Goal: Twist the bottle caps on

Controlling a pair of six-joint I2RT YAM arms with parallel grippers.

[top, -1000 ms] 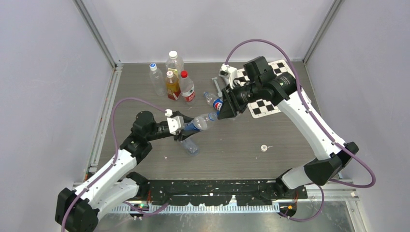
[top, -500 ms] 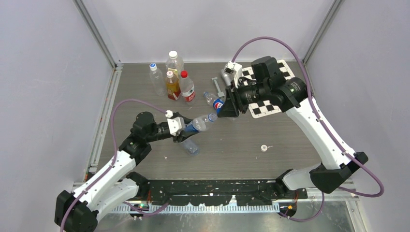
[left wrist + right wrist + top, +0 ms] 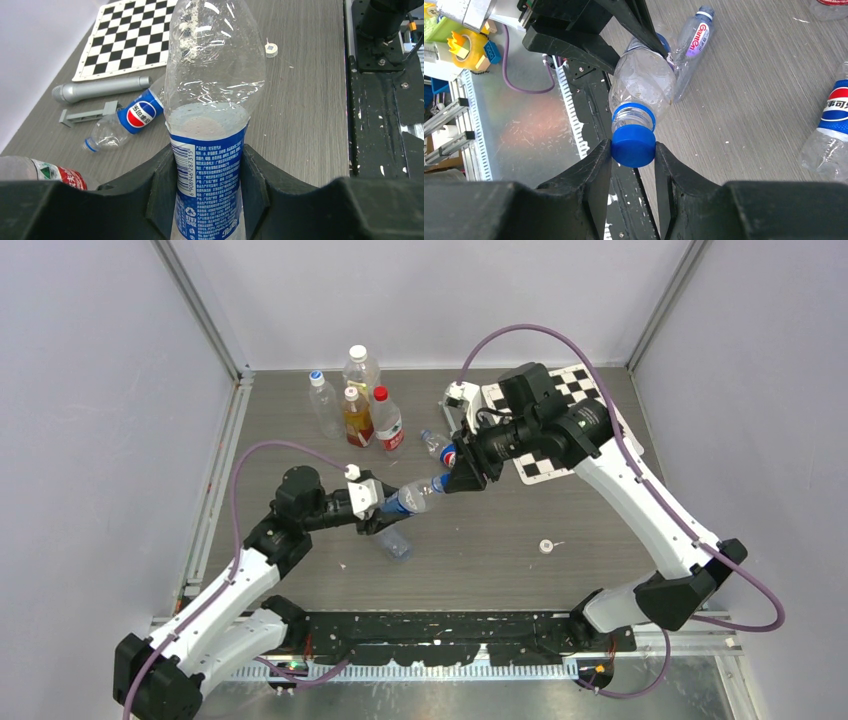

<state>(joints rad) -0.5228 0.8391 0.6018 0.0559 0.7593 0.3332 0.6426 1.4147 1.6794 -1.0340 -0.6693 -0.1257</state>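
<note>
The left gripper is clamping the blue-labelled bottle around its label, jaws partly apart and pressing on both sides. It is holding the bottle nearly level above the middle of the tabletop, with the neck pointing toward the far right corner. The label is showing a barcode with digits beneath it on a white panel, small white Chinese print on blue, and a recycling mark lower down. The bottle is clear and crumpled, with droplets clinging inside its upper half.

The right gripper is pinching the blue cap between its nearly closed jaws. The cap is sitting on the mouth of the held bottle, just above a blue neck ring.

The Pepsi bottle is lying on its side near the far edge, just beside the right gripper. It is displaying the red-white-blue globe and dark Chinese characters on its white band. A third bottle is lying on the tabletop under the held one. Its pale label is carrying Latin lettering that begins with G, too small to spell out with certainty.

One white cap is resting alone on the tabletop, right of centre and well apart from every bottle. The checkerboard is lying at the far right corner. The red-capped bottle and the amber-liquid bottle are standing upright together by the far edge, their print unreadable.
</note>
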